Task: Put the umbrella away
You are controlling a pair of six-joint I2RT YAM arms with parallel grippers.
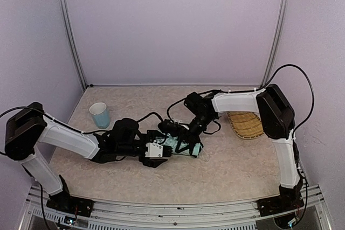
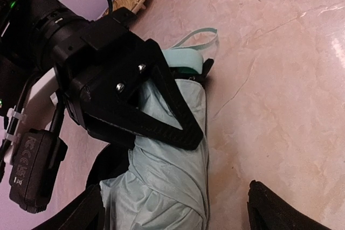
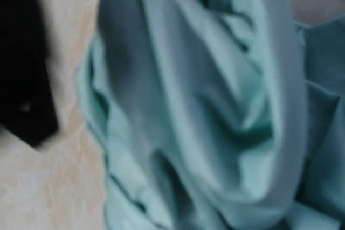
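Umbrella point(image 1: 182, 147) collapsed but loose on the desk point(image 1: 232, 168) — right fingers point(image 2: 178, 117) pinch its fabric, left fingers point(image 2: 280, 211) spread open; wrapping likely remains.

Soft even light; blurred right-wrist view.

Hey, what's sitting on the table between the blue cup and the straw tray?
In the top view, the umbrella lies between the cup and the tray, with the left gripper and right gripper both at it.
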